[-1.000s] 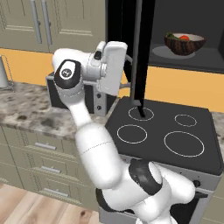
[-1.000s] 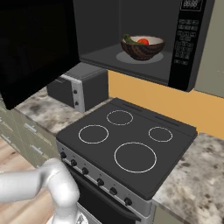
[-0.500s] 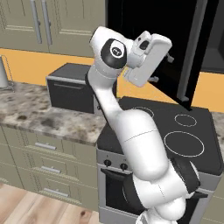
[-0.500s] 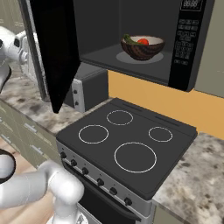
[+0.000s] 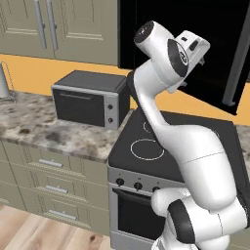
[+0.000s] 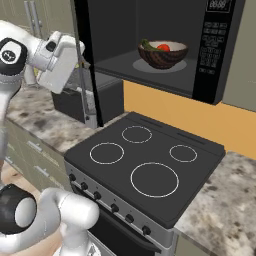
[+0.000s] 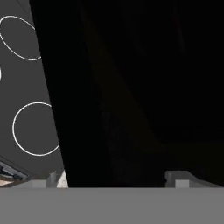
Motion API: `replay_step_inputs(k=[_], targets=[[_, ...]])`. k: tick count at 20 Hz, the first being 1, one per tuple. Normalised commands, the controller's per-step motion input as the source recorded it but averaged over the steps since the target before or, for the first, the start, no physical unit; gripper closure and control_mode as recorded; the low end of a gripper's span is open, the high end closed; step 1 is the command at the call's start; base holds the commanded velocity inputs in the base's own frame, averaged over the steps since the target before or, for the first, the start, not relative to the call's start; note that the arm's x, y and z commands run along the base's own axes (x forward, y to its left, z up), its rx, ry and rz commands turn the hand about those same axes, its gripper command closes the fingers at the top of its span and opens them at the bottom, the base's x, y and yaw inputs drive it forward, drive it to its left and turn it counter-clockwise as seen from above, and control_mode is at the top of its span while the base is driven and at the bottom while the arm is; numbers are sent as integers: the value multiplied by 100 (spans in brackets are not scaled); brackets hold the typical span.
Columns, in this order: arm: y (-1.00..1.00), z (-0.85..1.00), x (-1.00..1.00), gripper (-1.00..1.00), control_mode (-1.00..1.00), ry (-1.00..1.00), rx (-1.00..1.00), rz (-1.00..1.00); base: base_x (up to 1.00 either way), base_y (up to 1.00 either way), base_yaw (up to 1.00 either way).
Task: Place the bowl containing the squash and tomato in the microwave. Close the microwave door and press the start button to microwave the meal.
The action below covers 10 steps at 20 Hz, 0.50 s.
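Standing spread, the gripper (image 7: pixel 111 178) faces the microwave door (image 6: pixel 85 65), just beside it.

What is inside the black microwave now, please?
Inside the wide black microwave stands a shallow dark brown bowl holding a green squash and a red tomato. The bowl's wall covers their lower parts.

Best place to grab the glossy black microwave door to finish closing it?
Judging by its pose, the long thin grey bar handle on the glossy black microwave door: it runs down the free edge, farthest from the hinge. Come from the outer face, where the open gripper is.
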Motion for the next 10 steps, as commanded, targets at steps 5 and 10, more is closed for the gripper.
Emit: replay_step_inputs(k=[5, 10], targets=[[-33, -39, 75, -100, -100, -11, 0, 36, 0, 0, 0], [-58, -4, 76, -100, -100, -8, 0, 19, 0, 0, 0]])
